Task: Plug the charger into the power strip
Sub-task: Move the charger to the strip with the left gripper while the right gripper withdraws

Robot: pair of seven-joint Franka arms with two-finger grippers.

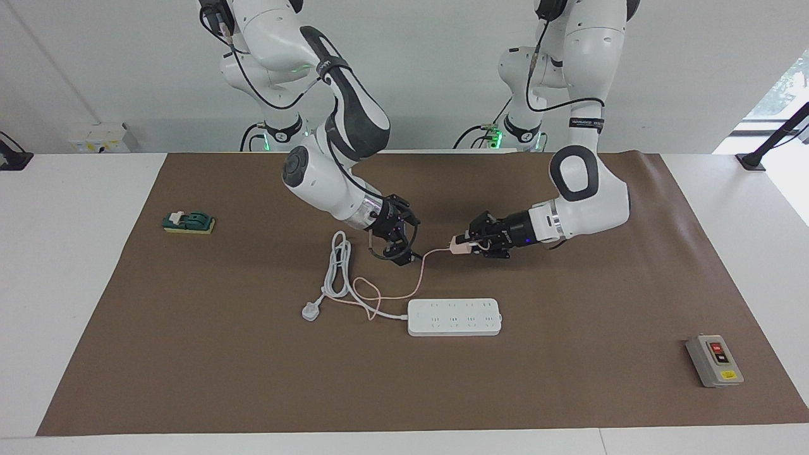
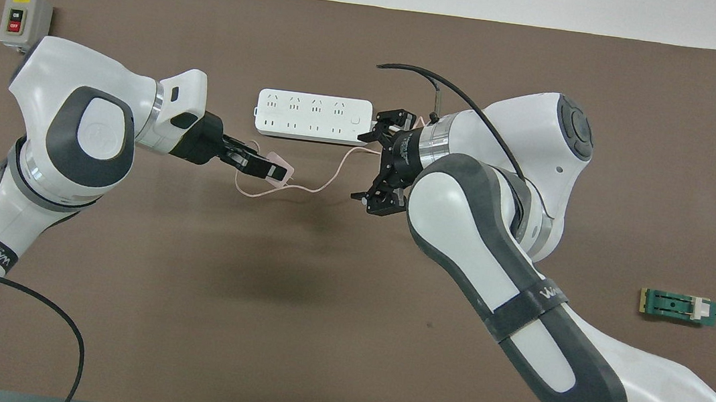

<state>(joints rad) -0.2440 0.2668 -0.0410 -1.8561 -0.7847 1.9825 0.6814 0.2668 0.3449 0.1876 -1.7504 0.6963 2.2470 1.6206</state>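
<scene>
Holding charger (image 1: 459, 247) in left gripper (image 1: 466, 245), pinched, airborne at frame center, above power strip (image 1: 454, 316) in facing view. Right gripper (image 1: 399, 243) spread, empty, nearby over mat. We judge pickup done; left: align 2 prongs w/ socket, push in. Cable trails toward strip.

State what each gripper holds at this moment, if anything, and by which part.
The left gripper is shut on the charger, gripping its pink cube body; the cable trails free. The right gripper stands open and holds nothing.
</scene>
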